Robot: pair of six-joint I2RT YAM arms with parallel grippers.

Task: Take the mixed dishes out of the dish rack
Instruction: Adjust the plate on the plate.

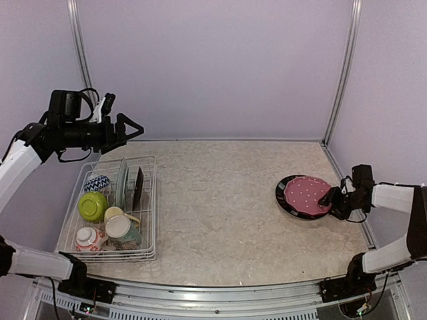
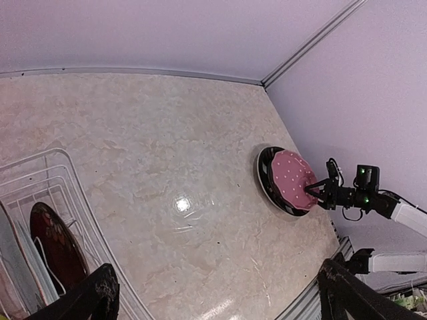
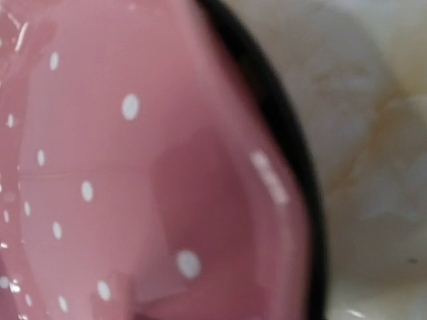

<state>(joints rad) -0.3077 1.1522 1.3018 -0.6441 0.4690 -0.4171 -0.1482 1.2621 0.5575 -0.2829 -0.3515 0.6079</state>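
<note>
The white wire dish rack [image 1: 155,200] stands at the left and also shows in the left wrist view [image 2: 63,175]. It holds a lime-green bowl [image 1: 93,205], a blue-white bowl [image 1: 97,182], an upright pale teal plate [image 1: 121,181], a dark red plate [image 1: 137,188] [image 2: 57,248], a yellow mug [image 1: 113,213], a cream mug [image 1: 121,229] and a red-white bowl [image 1: 87,238]. My left gripper [image 1: 137,129] [image 2: 223,300] is open and empty, high above the rack's far edge. My right gripper [image 1: 330,199] [image 2: 315,191] is at the right rim of a pink dotted plate [image 1: 307,191] [image 3: 133,167].
The pink dotted plate [image 2: 290,175] lies on a black plate [image 1: 285,201] [image 2: 265,175] [image 3: 287,133] at the right of the marbled table [image 1: 220,200]. Lilac walls with metal corner posts [image 1: 340,73] close the back and sides. A metal rail [image 1: 220,293] runs along the near edge.
</note>
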